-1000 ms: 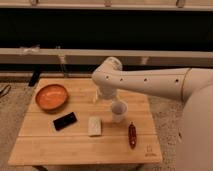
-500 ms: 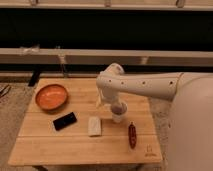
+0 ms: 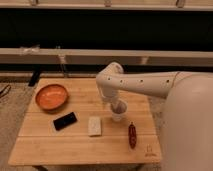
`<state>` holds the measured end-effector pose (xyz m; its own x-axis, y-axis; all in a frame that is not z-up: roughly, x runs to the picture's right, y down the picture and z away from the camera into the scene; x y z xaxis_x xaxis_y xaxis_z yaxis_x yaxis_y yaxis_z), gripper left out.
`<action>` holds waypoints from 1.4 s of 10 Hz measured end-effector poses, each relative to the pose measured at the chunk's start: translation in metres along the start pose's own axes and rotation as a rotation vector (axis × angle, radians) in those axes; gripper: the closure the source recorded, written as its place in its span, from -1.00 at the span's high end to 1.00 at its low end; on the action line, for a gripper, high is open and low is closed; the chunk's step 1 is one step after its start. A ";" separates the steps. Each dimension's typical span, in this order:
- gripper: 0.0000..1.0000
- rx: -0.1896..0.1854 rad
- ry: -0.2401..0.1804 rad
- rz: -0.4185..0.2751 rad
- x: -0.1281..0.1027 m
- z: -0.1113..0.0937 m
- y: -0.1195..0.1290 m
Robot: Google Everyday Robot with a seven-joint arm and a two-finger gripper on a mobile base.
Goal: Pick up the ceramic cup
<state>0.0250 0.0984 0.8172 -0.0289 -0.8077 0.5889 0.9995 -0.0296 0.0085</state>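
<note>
Gripper (image 3: pixel 116 106) is positioned directly over ceramic cup (image 3: pixel 118 117), which is seen right of centre on wooden table (image 3: pixel 75 146), near white block (image 3: pixel 94 125). The gripper is partly open.

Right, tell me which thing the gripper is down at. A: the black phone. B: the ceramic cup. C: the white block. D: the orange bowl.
B: the gripper is right over the ceramic cup, at the mouth of it, while the white block, the black phone and the orange bowl all lie apart from it on the wooden table.
</note>
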 end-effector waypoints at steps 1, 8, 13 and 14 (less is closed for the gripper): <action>-0.56 -0.011 -0.017 0.011 -0.001 0.000 0.002; -1.00 -0.132 0.011 0.044 0.002 -0.039 0.020; -1.00 -0.130 0.041 -0.021 0.011 -0.079 0.022; -1.00 -0.127 0.038 -0.020 0.011 -0.079 0.024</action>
<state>0.0476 0.0423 0.7596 -0.0515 -0.8277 0.5588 0.9895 -0.1180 -0.0837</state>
